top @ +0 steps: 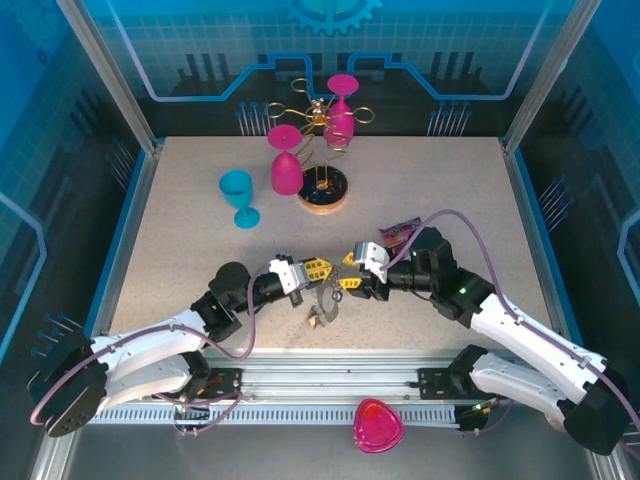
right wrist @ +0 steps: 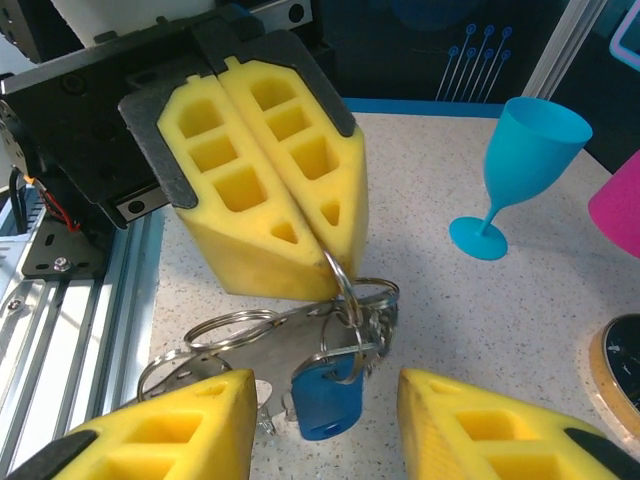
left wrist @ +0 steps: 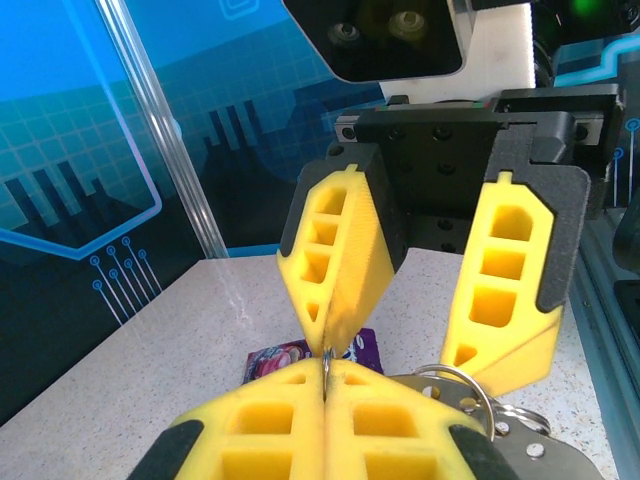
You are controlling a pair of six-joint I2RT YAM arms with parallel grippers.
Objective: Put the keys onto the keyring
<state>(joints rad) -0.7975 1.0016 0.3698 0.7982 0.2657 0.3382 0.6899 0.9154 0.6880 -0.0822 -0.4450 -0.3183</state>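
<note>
My left gripper (left wrist: 327, 378) is shut on the keyring (left wrist: 327, 360), a thin metal ring pinched edge-on at its fingertips. In the right wrist view the keyring (right wrist: 346, 288) hangs from those shut fingertips (right wrist: 300, 235). A blue-headed key (right wrist: 326, 397) and a flat silver plate (right wrist: 262, 335) with more rings dangle from it well above the table. My right gripper (right wrist: 325, 405) is open, its yellow fingers on either side of the blue key without touching it. From above, the left gripper (top: 320, 268) and the right gripper (top: 350, 276) meet tip to tip over the bunch of keys (top: 322, 306).
A purple snack packet (left wrist: 285, 358) lies just beyond the grippers. A blue goblet (top: 238, 196) stands at the back left. The wooden rack base (top: 322, 190) with gold wire carries pink glasses (top: 285, 165). A pink object (top: 378, 424) lies on the front rail.
</note>
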